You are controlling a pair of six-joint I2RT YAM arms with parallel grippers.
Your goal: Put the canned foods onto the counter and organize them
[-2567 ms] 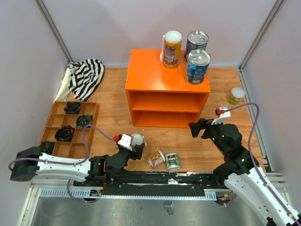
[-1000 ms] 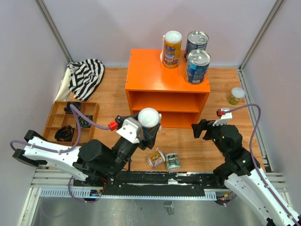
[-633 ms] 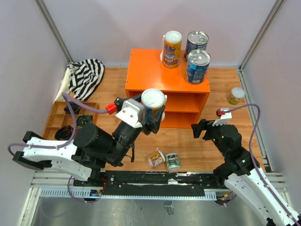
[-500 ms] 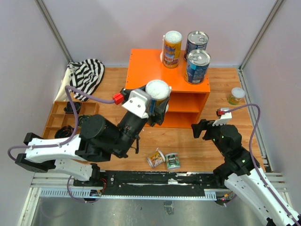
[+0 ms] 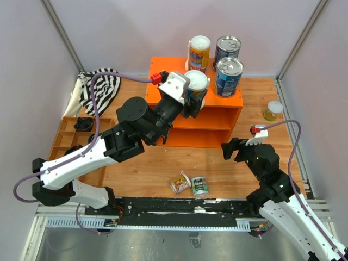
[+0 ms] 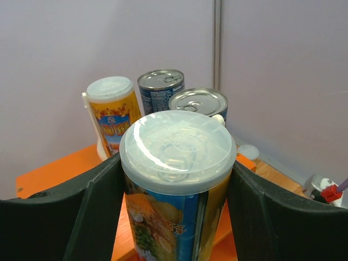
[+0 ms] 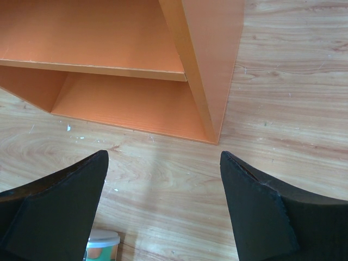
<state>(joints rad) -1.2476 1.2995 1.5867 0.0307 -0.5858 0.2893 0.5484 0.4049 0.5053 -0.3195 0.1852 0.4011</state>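
Holding one can (image 5: 196, 82), left gripper (image 6: 176, 217), three cans (image 5: 228, 76) atop counter (image 5: 166, 81), three on table (image 5: 152, 174)

Before you: bright orange counter (image 5: 223, 101), blue-labelled silver-topped tins (image 5: 228, 76), a yellow-and-blue tin (image 6: 174, 217) lidded white, a black-and-white striped cloth (image 5: 100, 89), a wood-grain brown table (image 5: 152, 163).

Pale lilac walls (image 5: 125, 32) are closing in the wood-grain worktop (image 5: 141, 168) on three sides, with grey metal posts (image 5: 61, 33) slanting up the far corners. A striped cloth (image 5: 100, 89) is lying at far left, and a brown compartment tray (image 5: 69, 130) is sitting nearer on the left. Soft, even light is falling throughout.
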